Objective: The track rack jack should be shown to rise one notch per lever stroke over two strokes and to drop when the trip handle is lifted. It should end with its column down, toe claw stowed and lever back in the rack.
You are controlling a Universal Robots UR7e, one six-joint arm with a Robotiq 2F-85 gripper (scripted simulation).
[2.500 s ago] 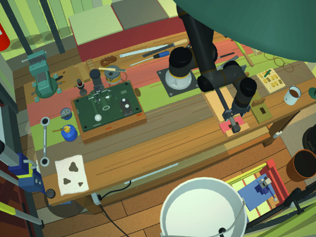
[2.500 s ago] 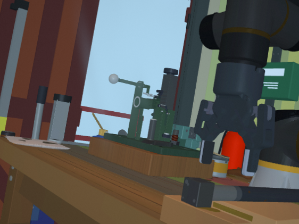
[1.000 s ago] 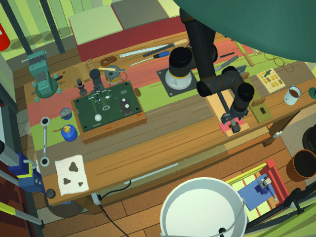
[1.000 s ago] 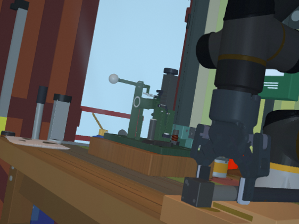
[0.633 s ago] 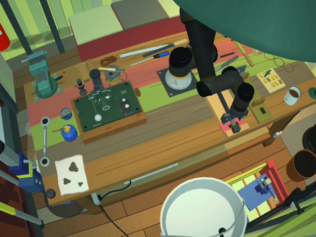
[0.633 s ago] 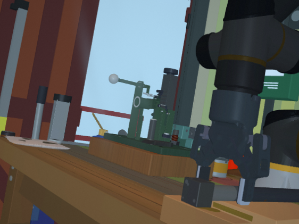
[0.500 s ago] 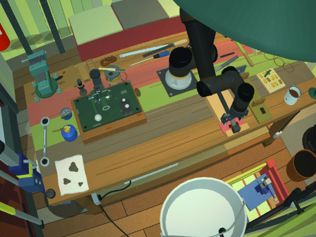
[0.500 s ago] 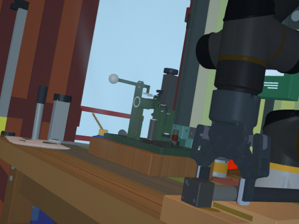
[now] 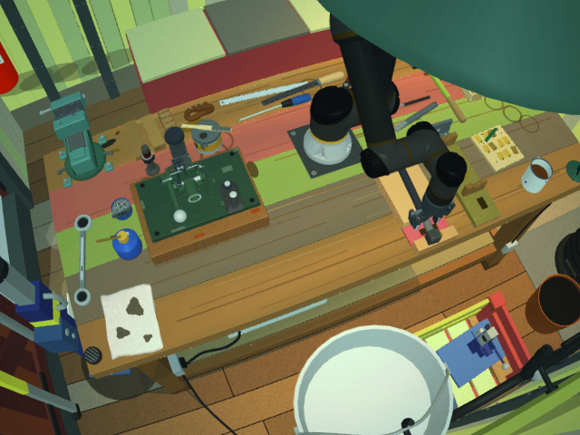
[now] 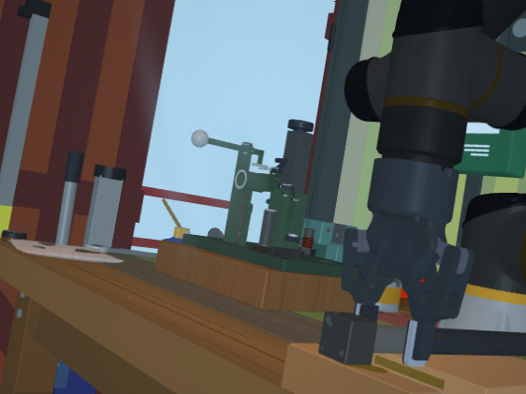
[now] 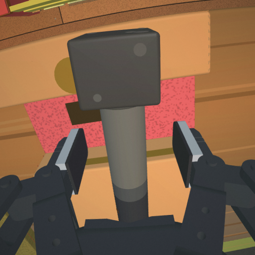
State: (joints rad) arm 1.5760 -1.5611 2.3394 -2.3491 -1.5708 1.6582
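Observation:
The lever [image 11: 123,152], a grey bar with a dark square block at its end [image 11: 114,69], lies on the pale wooden rack [image 9: 424,210] at the right of the bench, far from the jack. My gripper [image 11: 128,154] straddles the bar just behind the block, open, holding nothing. The rack jack [image 9: 180,175] stands on a green plate on a wooden base [image 9: 201,206] at the left of the bench, its dark column [image 10: 297,155] upright and its white-knobbed handle [image 10: 200,138] sticking out sideways.
A white bucket [image 9: 372,381] sits on the floor below the bench's front edge. A mug [image 9: 537,174], a parts tray [image 9: 497,146] and a slotted block [image 9: 479,202] lie right of the rack. A wrench [image 9: 83,260], blue can [image 9: 127,243] and stained cloth [image 9: 132,320] lie at the left.

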